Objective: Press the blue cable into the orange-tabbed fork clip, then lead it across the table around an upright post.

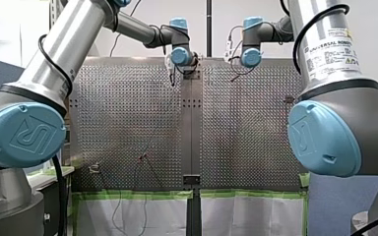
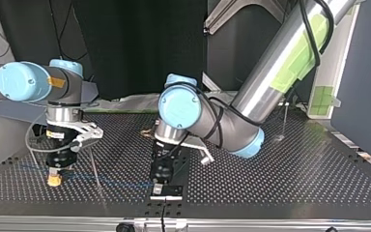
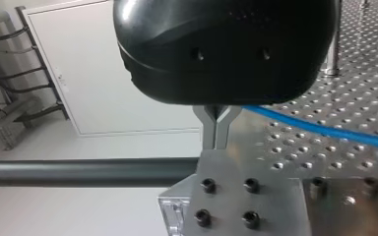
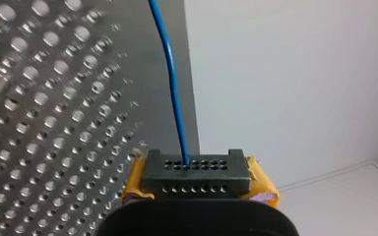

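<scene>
2 yellow pads (image 4: 134, 184) of my right gripper (image 4: 197, 179) are closed on a black block (image 4: 197, 171) pierced with 2 rows of holes. The blue cable (image 4: 170, 73) leaves 1 hole in that block and runs straight ahead, away from the gripper.

In the top view the cable (image 2: 116, 182) lies low over the perforated table (image 2: 294, 174). Its long axis runs across from my right gripper at the view's left toward my left gripper (image 2: 160, 184) near the middle.

My left gripper is closed. Just under its black body its two grey fingers are closed together by a bolted metal plate (image 3: 275, 196). The cable passes close by the upper part of the fingers, and whether it is held there is hidden.

My right arm's label reads "UNIVERSAL ROBOTS" (image 1: 330, 46).
</scene>
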Controlling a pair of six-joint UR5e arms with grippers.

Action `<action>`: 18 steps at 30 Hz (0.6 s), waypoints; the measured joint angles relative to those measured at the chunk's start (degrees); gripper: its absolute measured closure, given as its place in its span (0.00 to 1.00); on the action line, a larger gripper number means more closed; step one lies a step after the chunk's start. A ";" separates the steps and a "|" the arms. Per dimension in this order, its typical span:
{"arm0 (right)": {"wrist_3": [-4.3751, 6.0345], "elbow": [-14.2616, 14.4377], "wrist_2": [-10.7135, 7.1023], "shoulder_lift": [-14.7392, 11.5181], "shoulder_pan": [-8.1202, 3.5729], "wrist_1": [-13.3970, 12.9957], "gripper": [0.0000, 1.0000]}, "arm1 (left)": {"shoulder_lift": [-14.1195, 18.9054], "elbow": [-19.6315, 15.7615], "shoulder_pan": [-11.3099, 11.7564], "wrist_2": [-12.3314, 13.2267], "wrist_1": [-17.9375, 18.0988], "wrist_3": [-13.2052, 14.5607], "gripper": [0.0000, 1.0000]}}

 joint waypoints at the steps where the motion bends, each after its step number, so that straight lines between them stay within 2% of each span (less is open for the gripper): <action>1: 0.04 0.00 -0.02 -0.04 -0.09 0.00 1.00 | -0.21 0.35 -0.12 0.12 -0.23 -0.13 1.00; 5: 0.41 0.00 -0.45 -0.30 -0.61 0.02 1.00 | -1.71 2.09 -0.88 0.52 -1.72 -0.45 1.00; 13: 1.14 0.00 -1.28 -0.51 -3.28 0.17 1.00 | -5.89 6.40 -2.71 0.66 -3.78 -0.59 1.00; 18: 1.36 0.01 -1.52 -0.48 -4.48 0.38 1.00 | -7.00 8.00 -3.29 0.67 -3.80 -0.82 1.00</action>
